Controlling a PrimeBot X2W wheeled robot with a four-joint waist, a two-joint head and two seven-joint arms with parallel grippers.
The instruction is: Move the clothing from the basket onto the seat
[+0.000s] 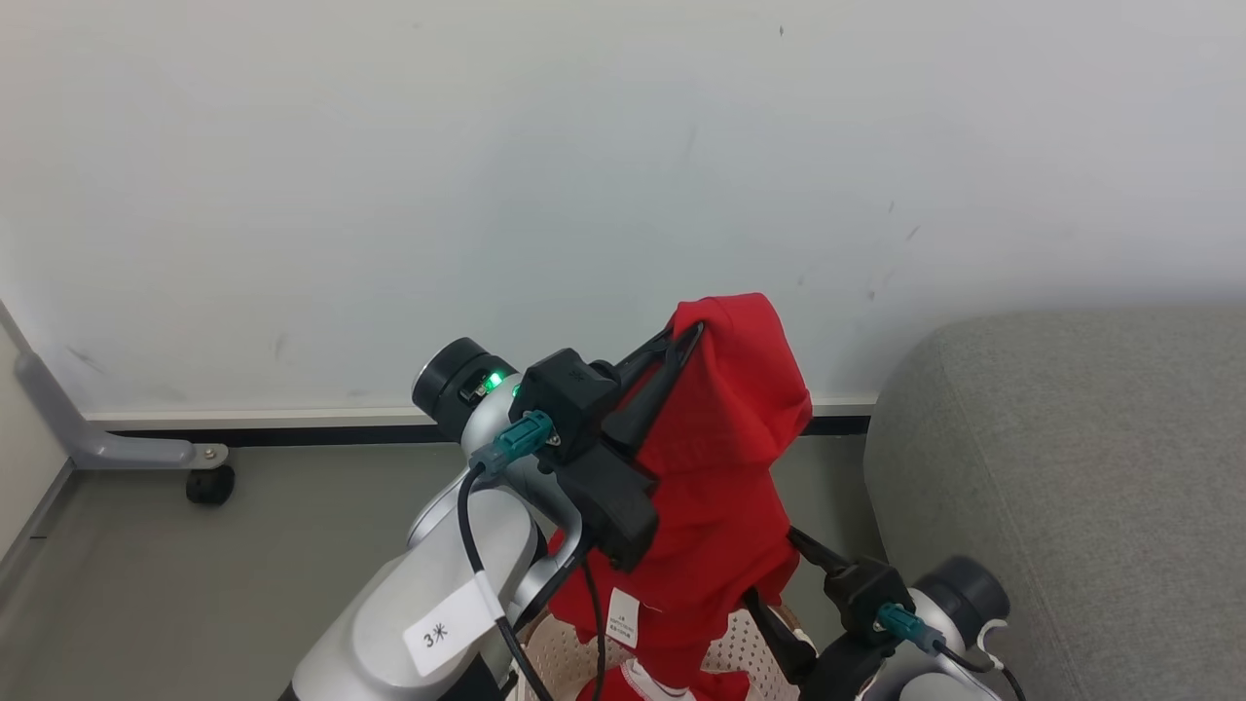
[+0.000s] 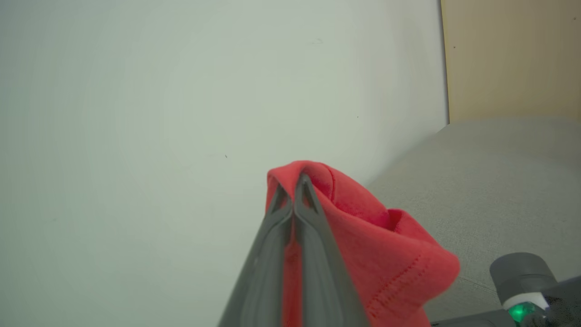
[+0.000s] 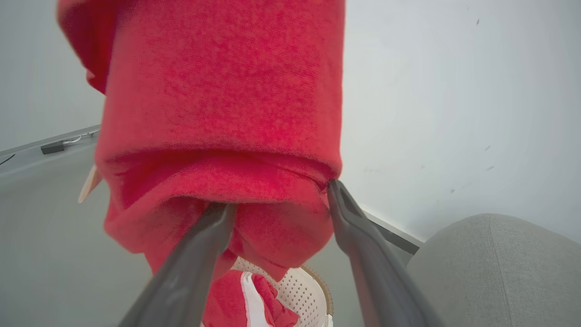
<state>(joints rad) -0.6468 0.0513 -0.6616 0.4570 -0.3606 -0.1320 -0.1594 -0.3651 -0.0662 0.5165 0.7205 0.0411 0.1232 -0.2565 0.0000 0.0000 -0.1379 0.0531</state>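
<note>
My left gripper is raised high and shut on a fold of a bright red garment; its tips pinch the cloth. The garment hangs down to the cream perforated basket at the bottom edge. My right gripper is low beside the hanging cloth. In the right wrist view it stands open with the garment's lower end between its spread fingers. More red clothing with white trim lies in the basket. The grey seat is to the right.
A pale wall with a dark baseboard stands behind. A grey wheeled frame sits on the grey floor at the far left. A beige panel rises behind the sofa.
</note>
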